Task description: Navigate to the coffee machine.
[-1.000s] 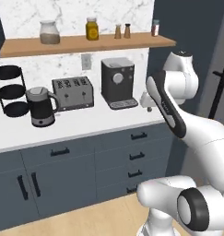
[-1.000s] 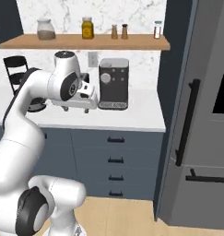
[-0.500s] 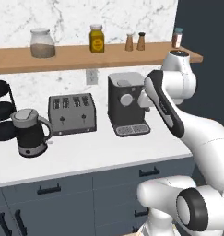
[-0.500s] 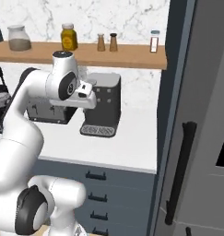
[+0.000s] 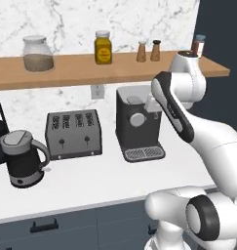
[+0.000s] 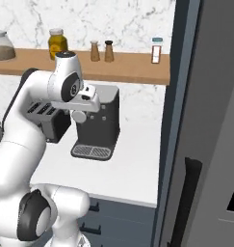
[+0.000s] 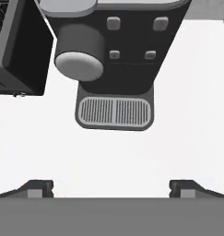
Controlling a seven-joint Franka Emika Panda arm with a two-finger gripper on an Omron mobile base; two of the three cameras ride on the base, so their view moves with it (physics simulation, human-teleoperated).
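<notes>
Arm point(image 5: 207, 134): glossy white shell in rounded segments, thick at the base and slimmer toward the hand. Dark grey round caps at the joints; one large cap low on the body, one smaller on the upper joint point(image 6: 71, 88). A dark grey band runs along one link point(image 5: 174, 113). White blocky hand point(image 6: 88, 99). Finger tips point(image 7: 36, 188): two, small, dark, with paler grey inner faces.

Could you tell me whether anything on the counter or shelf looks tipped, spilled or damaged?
Nothing stands out. The coffee machine, toaster and kettle stand upright on the white counter, with no spill around the drip tray. The jars and shakers on the shelf stand upright too.
</notes>
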